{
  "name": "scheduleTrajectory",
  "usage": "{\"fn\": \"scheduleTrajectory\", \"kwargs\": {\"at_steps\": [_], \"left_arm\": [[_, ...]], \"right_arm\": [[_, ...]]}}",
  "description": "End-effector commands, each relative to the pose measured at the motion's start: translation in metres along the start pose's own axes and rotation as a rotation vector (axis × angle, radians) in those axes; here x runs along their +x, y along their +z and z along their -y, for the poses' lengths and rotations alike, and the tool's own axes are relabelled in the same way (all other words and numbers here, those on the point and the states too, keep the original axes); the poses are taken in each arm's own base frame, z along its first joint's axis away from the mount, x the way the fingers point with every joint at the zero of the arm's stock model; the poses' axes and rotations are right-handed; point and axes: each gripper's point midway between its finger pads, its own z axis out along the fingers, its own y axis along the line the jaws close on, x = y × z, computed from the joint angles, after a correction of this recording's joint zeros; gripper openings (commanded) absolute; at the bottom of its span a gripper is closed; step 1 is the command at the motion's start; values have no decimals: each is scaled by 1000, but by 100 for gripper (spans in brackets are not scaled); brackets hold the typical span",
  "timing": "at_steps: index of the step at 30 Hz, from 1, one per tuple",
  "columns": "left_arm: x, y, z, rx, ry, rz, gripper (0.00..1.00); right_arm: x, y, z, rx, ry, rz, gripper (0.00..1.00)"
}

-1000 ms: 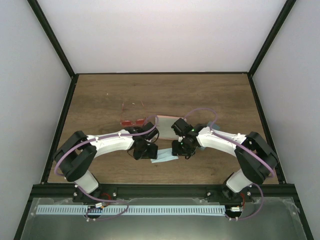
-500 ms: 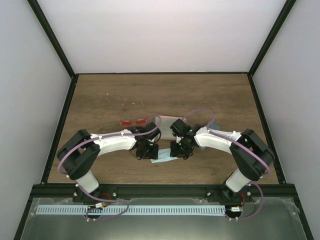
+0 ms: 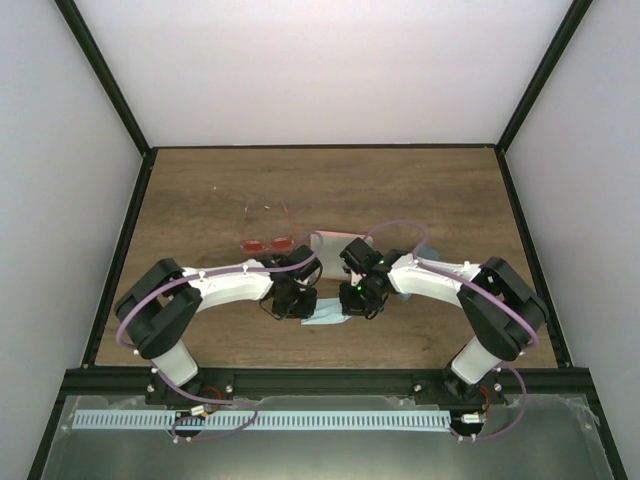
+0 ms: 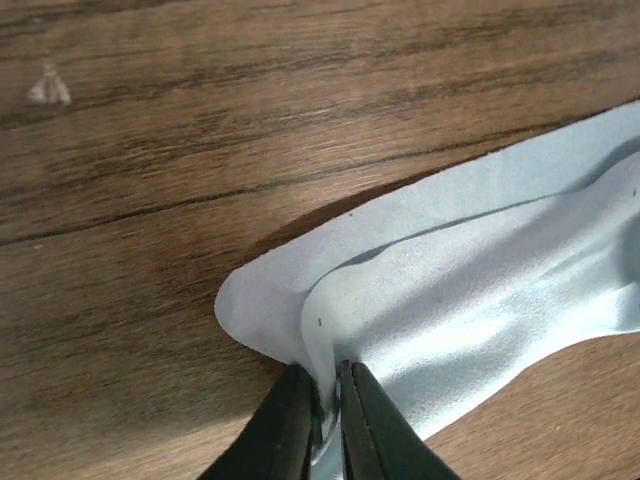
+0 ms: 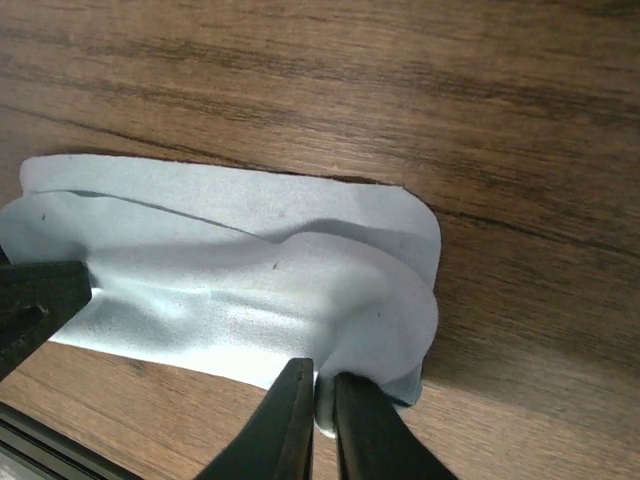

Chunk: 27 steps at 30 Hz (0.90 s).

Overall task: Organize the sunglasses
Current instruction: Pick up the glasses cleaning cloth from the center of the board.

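Left gripper (image 4: 325,375): fingers nearly together, pinching a fold of the light blue soft cloth (image 4: 470,290). Right gripper (image 5: 320,372) nips its other end (same narrow gap). Thin-framed red-lensed sunglasses (image 3: 266,243) lie on the brown wooden table (image 3: 190,200), left of centre in the top view.

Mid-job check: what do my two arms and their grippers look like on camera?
Both arms match: the left arm and right arm have white link shells between chunky black joints, with a lavender cable looping along each. A small green light glows near the right wrist. The left gripper and right gripper each end in two slim, dark, tapering fingers.
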Motion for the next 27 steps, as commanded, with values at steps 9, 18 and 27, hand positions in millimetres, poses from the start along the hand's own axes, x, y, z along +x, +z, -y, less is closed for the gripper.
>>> {"fn": "scheduleTrajectory", "kwargs": {"at_steps": [9, 18, 27], "left_arm": [[-7, -7, -4, -39, 12, 56, 4], [-27, -37, 18, -13, 64, 114, 4], [-26, -42, 16, -11, 63, 118, 4]], "right_arm": [[-10, -19, -12, -6, -23, 61, 1], [-19, -43, -25, -18, -35, 108, 1], [-19, -47, -26, -22, -23, 121, 1]]}}
